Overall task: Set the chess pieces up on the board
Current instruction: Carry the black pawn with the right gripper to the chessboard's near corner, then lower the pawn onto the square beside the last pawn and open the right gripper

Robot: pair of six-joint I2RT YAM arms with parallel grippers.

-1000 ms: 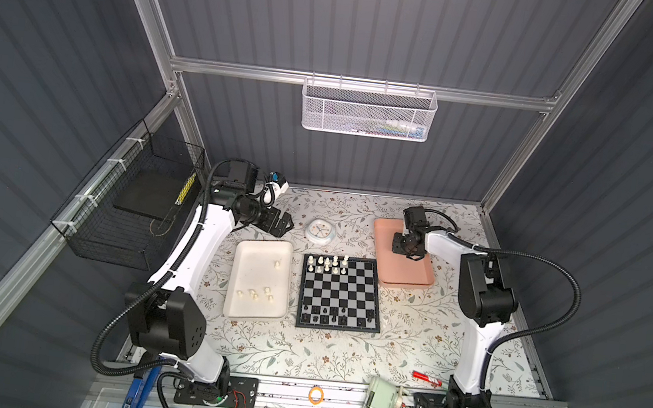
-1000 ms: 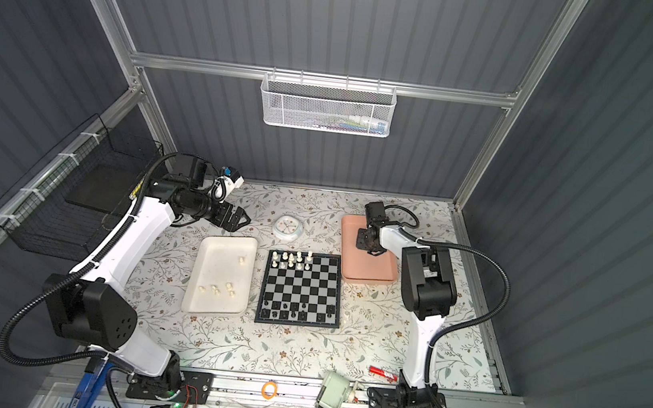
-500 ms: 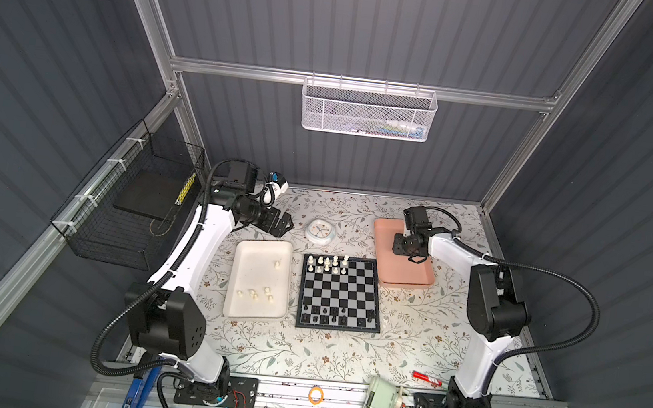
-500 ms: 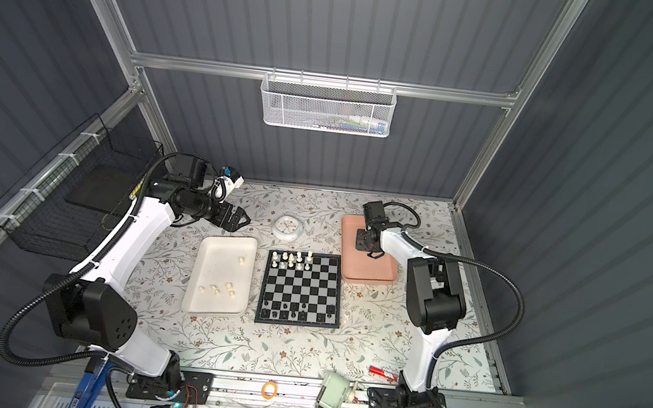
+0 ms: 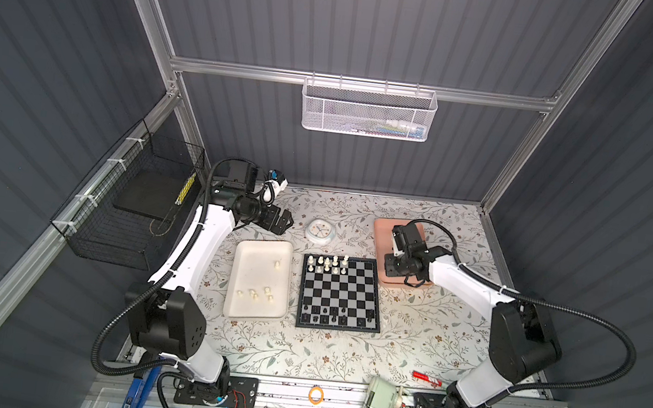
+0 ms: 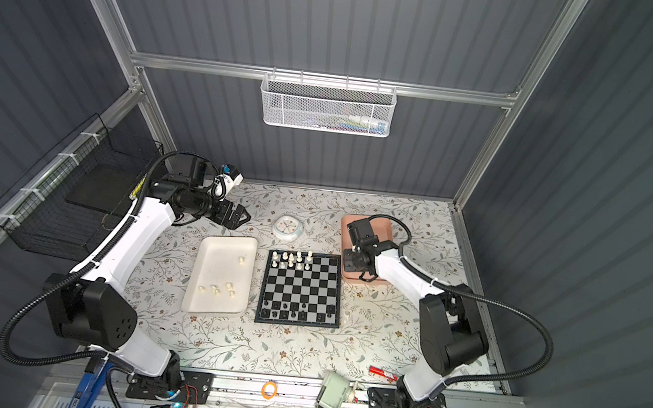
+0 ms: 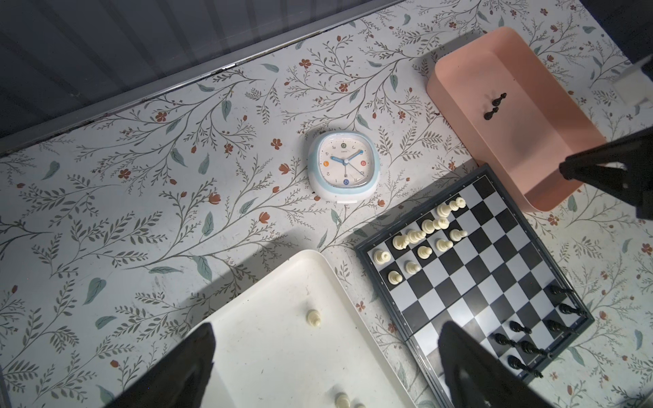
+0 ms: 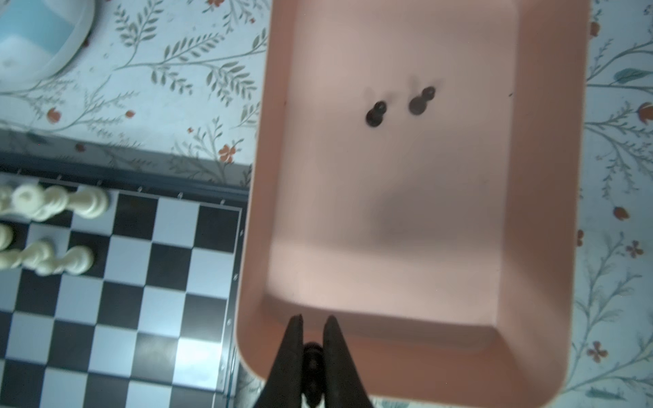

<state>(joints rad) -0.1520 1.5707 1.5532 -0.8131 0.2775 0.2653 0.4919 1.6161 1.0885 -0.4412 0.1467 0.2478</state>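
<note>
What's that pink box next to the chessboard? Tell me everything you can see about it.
The pink tray is a shallow rectangular dish with rounded corners and low walls, smooth and matte like plastic. It lies flat on the flowered tabletop, just beside the chessboard at the corner nearest the white pieces. Two black pawns lie on its floor, close together near the middle. The right gripper hovers over one end, shut on a small black piece.

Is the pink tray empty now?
No. Two black pieces lie in the pink tray; the right gripper pinches a third.
</note>
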